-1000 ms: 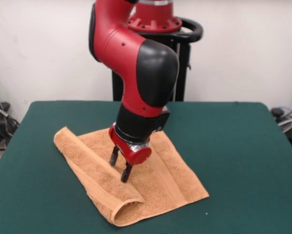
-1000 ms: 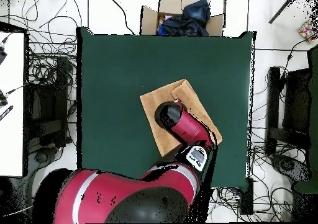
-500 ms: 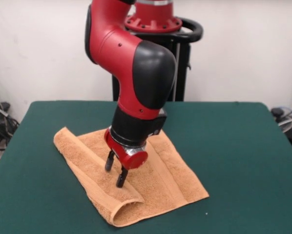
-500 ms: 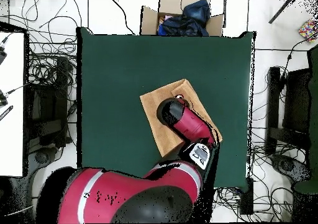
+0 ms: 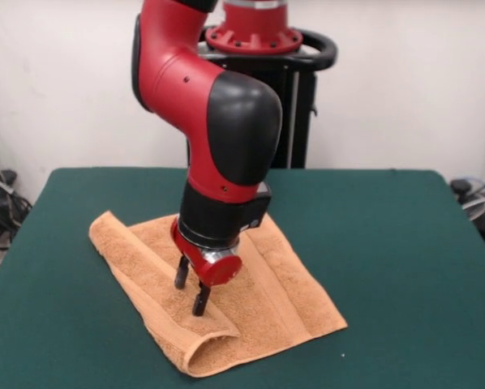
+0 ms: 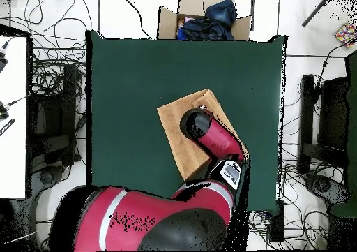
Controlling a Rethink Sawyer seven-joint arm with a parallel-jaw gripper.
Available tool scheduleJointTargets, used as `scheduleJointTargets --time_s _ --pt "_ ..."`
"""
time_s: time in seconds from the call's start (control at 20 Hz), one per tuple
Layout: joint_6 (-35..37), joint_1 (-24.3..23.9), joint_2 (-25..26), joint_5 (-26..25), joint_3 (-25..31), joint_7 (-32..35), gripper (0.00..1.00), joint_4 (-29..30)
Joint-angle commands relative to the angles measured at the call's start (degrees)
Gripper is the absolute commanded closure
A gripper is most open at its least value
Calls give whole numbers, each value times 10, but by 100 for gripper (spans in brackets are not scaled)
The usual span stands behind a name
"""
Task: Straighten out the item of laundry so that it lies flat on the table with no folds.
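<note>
So the towel (image 5: 218,296) sits in the lower left-middle of the front view on the green table (image 5: 388,243), and it's not flat: the long edge at lower left is doubled over onto the rest, with a rolled lip that opens like a little tunnel at the bottom corner. In the overhead view the towel (image 6: 178,134) is around the centre of the table (image 6: 132,82), half hidden under the arm.

The gripper (image 5: 190,293) hangs right over that folded flap, pointing down. Jaws are spread a bit, nothing between them, and the lower fingertip looks to be at or just above the terry (can't really tell if it's touching).

My guess is the step in hand is grabbing the flap to peel it back. To do that well, I'd say pinch only the top layer near the flap's free edge, not both layers, or the whole towel will drag along. Then pull it out toward the lower left, low and slow, so it unrolls instead of bunching.
</note>
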Motion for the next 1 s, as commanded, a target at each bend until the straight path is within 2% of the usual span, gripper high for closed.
scheduleJointTargets --time_s 0.05,0.35,0.7,1.0 --pt "92 -1 17 -18 80 65 0 -38" --pt "127 9 17 -15 69 79 0 -43" --pt "88 5 15 -10 81 80 0 -31" --pt "90 -5 12 -13 95 69 0 -29"
